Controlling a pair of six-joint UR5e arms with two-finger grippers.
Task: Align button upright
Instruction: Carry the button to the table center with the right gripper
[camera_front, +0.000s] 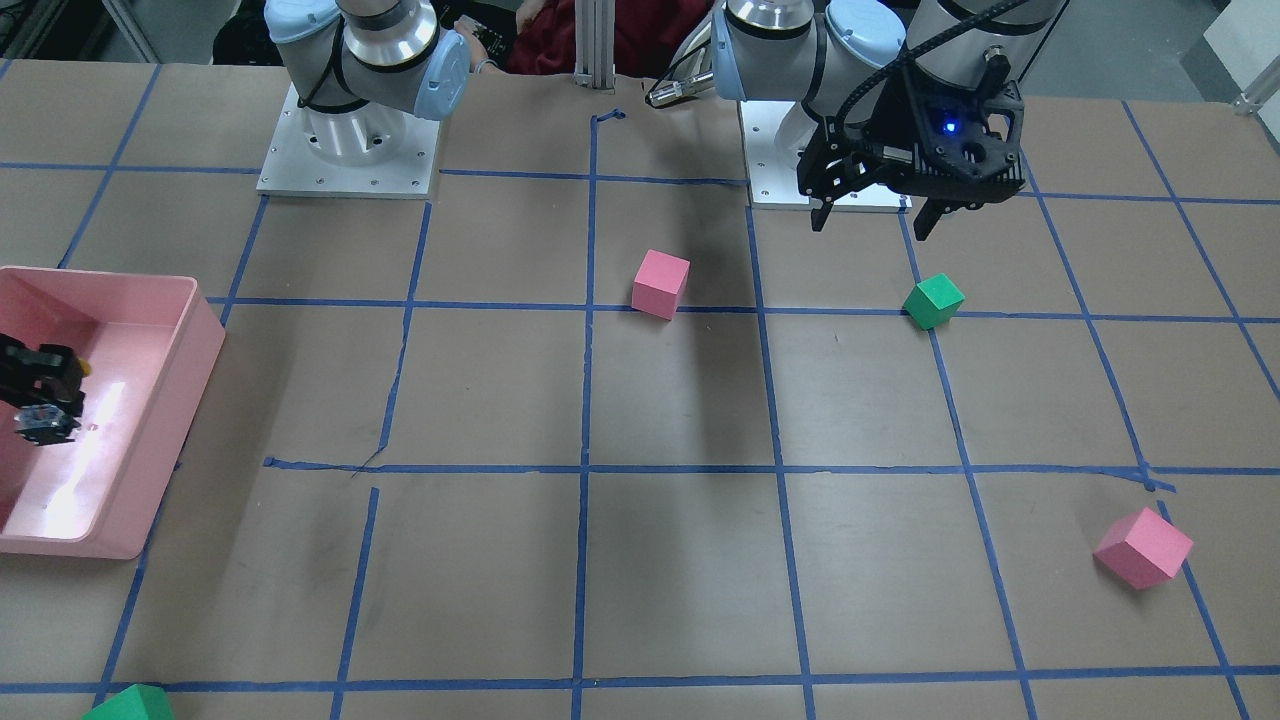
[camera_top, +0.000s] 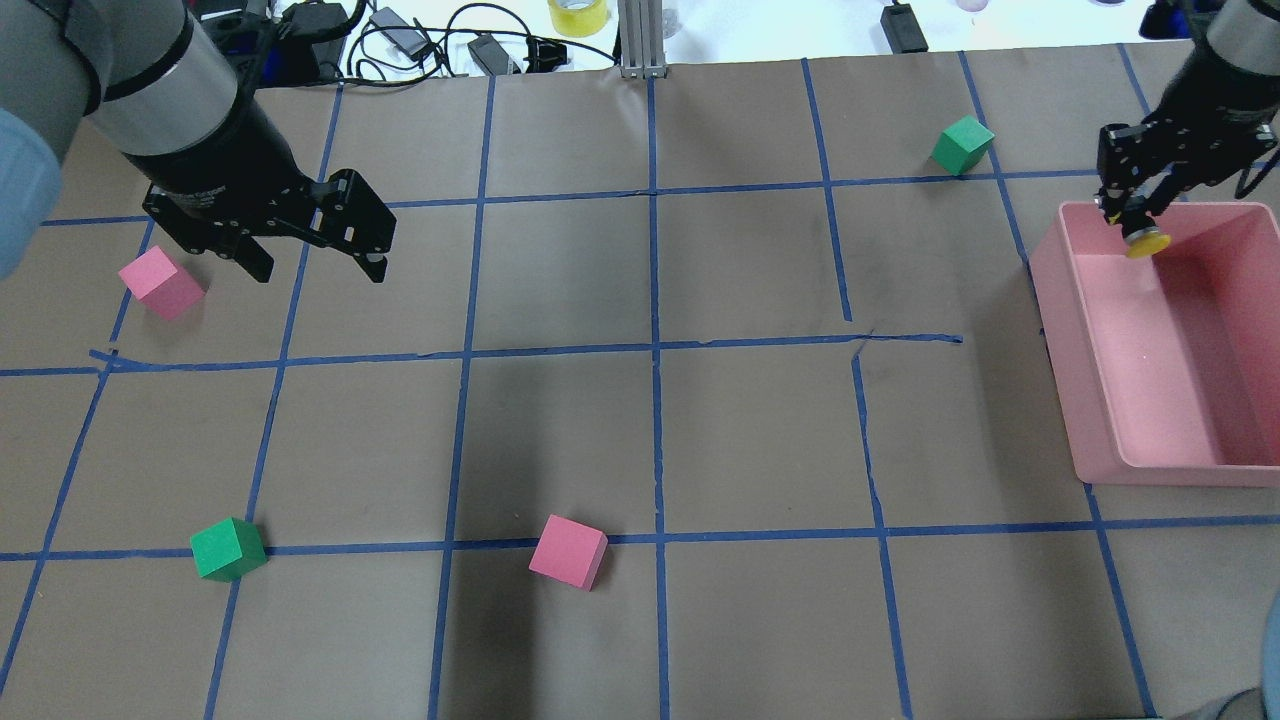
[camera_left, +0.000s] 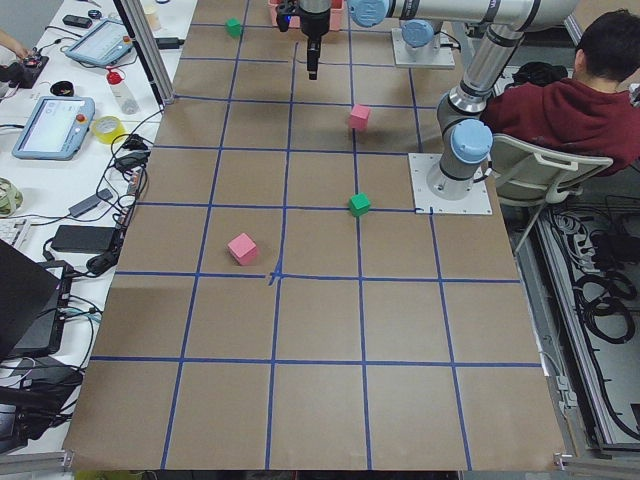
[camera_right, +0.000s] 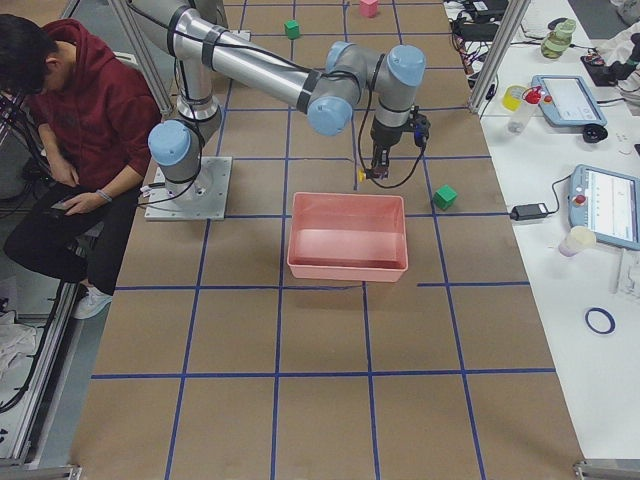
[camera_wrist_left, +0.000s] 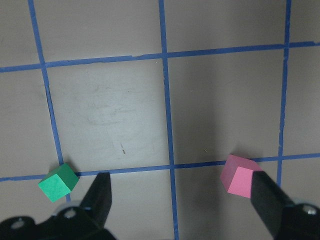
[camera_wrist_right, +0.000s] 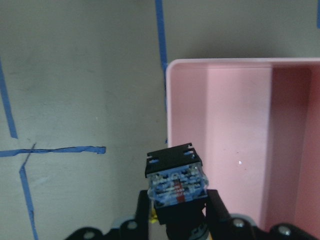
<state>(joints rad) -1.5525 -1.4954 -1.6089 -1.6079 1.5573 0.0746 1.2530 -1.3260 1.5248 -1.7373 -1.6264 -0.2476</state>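
Observation:
My right gripper (camera_top: 1135, 215) is shut on the button (camera_top: 1144, 243) and holds it in the air over the far corner of the pink bin (camera_top: 1050, 300). The button's yellow cap shows in the overhead view. In the right wrist view its boxy base (camera_wrist_right: 175, 180) sits between the fingers, terminal end facing the camera, beside the bin's rim (camera_wrist_right: 170, 100). In the front view the same gripper (camera_front: 40, 405) hangs over the bin (camera_front: 200, 340). My left gripper (camera_top: 320, 272) is open and empty above the table, also seen in the front view (camera_front: 870, 225) and the left wrist view (camera_wrist_left: 182, 200).
Foam cubes lie on the taped table: a pink one (camera_top: 160, 283) by my left gripper, a green one (camera_top: 228, 549) and a pink one (camera_top: 568, 551) nearer the robot, a green one (camera_top: 963, 144) near the bin. A person (camera_right: 70, 110) sits behind the robot.

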